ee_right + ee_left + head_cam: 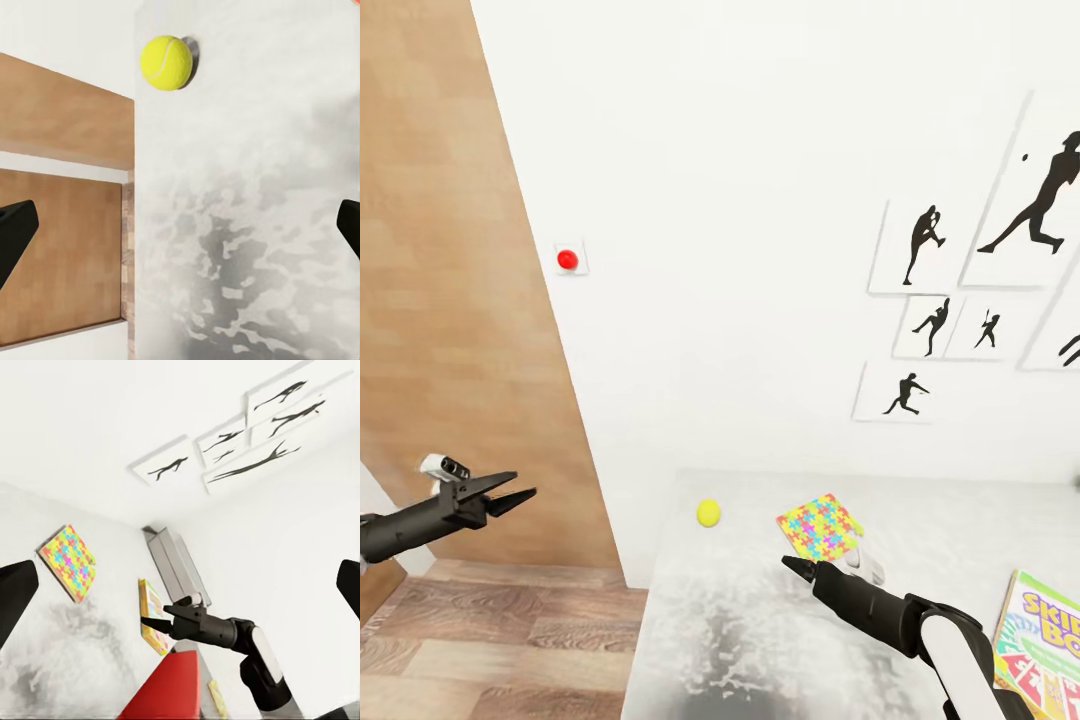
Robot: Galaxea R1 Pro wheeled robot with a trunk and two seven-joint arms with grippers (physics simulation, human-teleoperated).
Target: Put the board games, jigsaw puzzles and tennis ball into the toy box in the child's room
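Observation:
A yellow-green tennis ball (708,513) (166,62) rests near the table's (740,640) back left corner. One jigsaw puzzle (820,527) (67,562) lies flat to its right. My right gripper (800,568) (180,232) hovers open over the table, just in front of the puzzle, pointing toward the ball and holding nothing. A SKIP-BO board game (1045,640) (150,615) lies at the table's right. My left gripper (522,486) (180,592) is open and empty, off the table's left end above the floor. The bed is out of view.
A red button on a wall plate (567,260) sits above the table's left end. Sports silhouette pictures (1000,260) hang at the right. A long grey box shape (176,566) lies past the SKIP-BO box; I cannot tell if it is the toy box. A red chair part (169,690) shows.

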